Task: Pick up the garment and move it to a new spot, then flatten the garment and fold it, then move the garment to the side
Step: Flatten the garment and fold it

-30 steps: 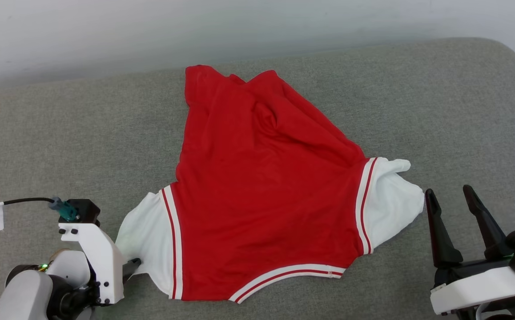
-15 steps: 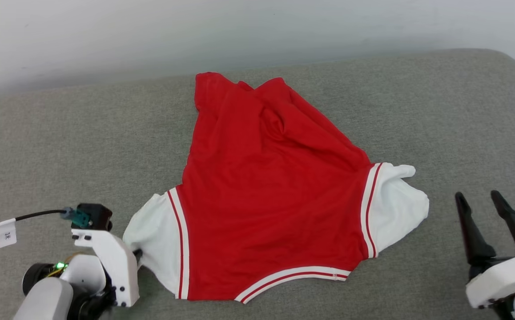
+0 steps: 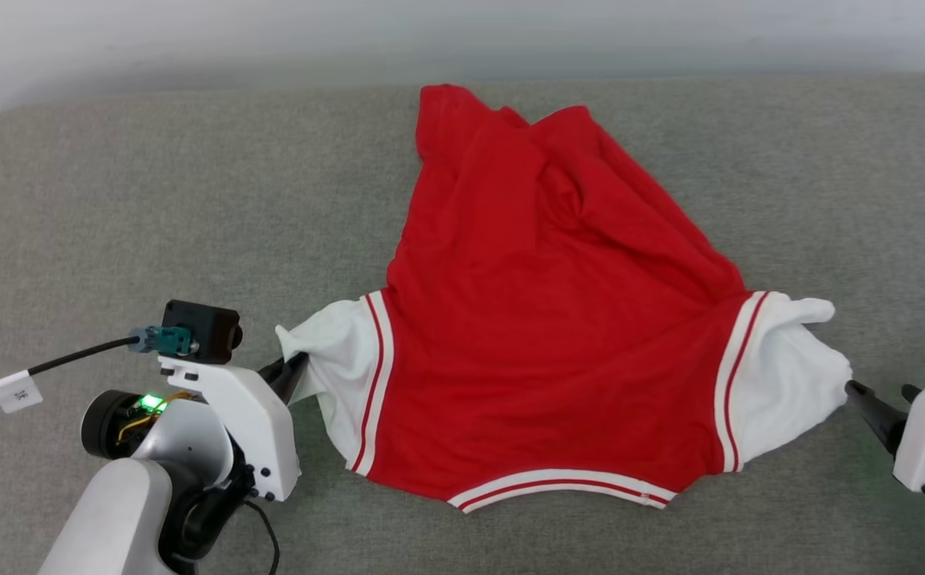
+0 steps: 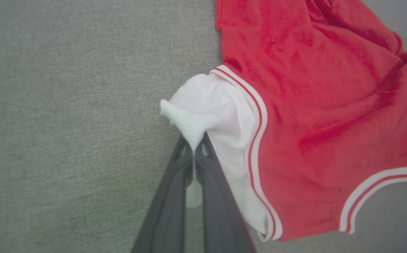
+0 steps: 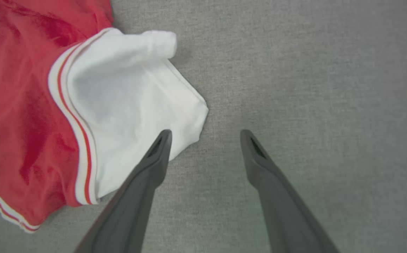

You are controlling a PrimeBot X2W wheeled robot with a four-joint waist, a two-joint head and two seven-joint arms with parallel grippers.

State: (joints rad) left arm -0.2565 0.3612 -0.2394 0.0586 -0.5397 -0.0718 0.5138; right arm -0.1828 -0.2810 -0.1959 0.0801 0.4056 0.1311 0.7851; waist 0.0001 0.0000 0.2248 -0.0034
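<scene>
One garment, two hands and one tagged cable are showing.

Nearest, at the lower left, the left hand [image 3: 291, 375] is clenching its two dark fingers tight together on a peak of white cloth. It is grasping the garment [image 3: 550, 335] by the left sleeve [image 3: 331, 359]. In the left wrist view that hand [image 4: 193, 147] is pinching the sleeve [image 4: 207, 105] into a point that is rising off the grey cushion [image 3: 111, 208]. A black cable [image 3: 71, 359] with a white tag is trailing from that wrist toward the left edge.

At the lower right, the right hand [image 3: 882, 393] is standing wide open and is holding nothing. In the right wrist view one finger of this hand [image 5: 206, 133] is crossing the edge of the right sleeve [image 5: 126, 98], and the other is lying over bare cushion. Whether the finger is touching the cloth I cannot tell.

The garment [image 4: 312, 105] is lying across the middle of the cushion. A striped band is curving along its near edge, and its red body is wrinkling and narrowing toward the pale wall [image 3: 271, 40] beyond.
</scene>
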